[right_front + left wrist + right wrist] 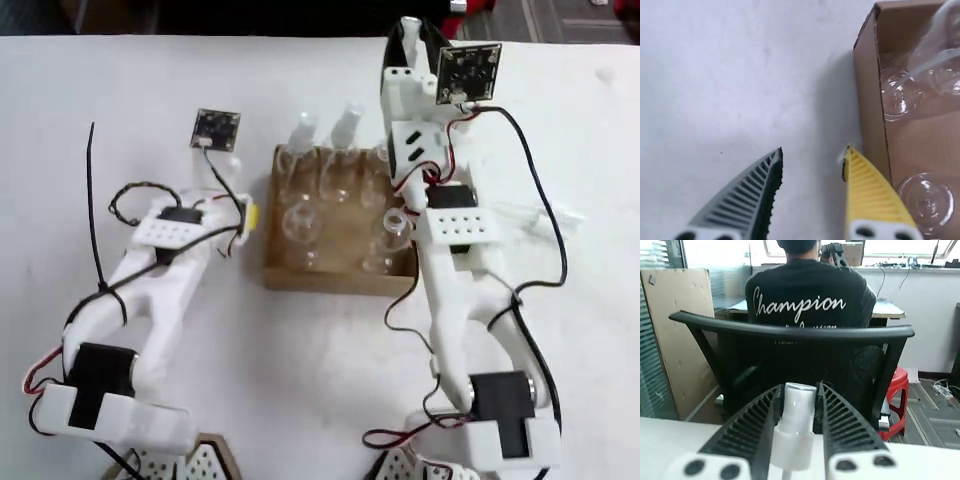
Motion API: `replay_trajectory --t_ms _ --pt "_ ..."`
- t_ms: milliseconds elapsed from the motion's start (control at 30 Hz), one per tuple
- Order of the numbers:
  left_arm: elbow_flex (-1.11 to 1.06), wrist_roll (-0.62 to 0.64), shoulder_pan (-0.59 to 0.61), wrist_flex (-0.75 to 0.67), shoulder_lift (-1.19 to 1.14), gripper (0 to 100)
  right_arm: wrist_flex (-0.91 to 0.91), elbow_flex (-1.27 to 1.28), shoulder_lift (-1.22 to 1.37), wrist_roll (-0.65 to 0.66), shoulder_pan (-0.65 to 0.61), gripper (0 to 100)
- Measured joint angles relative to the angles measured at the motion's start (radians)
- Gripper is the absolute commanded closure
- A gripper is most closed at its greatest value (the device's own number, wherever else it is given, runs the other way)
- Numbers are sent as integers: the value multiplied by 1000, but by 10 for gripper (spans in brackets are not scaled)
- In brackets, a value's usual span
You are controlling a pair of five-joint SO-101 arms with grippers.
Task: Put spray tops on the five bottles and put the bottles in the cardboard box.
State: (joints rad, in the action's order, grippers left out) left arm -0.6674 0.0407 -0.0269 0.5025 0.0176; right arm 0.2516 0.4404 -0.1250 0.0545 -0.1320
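High view first: the box sits mid-table between the two arms, and the clear bottles stand upright inside it. Two in the far row carry white spray heads; the near ones show bare open necks.

Over to the left wrist view, and the left gripper hangs low over the table, fingers spread apart with nothing between them. Its yellow finger is just beside the box's outer wall (touching or not, hard to call). Past that wall, two bottles show from above.

Right wrist view now: the right gripper is raised and aimed level out into the room, a black chair behind it. Its dark fingers are clamped on a white spray top, head up between the tips, tube end down. In the high view that arm reaches along the box's right side, with its gripper up by the table's far edge.
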Motion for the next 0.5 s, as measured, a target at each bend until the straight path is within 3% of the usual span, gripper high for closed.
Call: replay_trajectory --t_ms 500 --pt "0 0 0 0 0 812 12 117 32 0 0 982"
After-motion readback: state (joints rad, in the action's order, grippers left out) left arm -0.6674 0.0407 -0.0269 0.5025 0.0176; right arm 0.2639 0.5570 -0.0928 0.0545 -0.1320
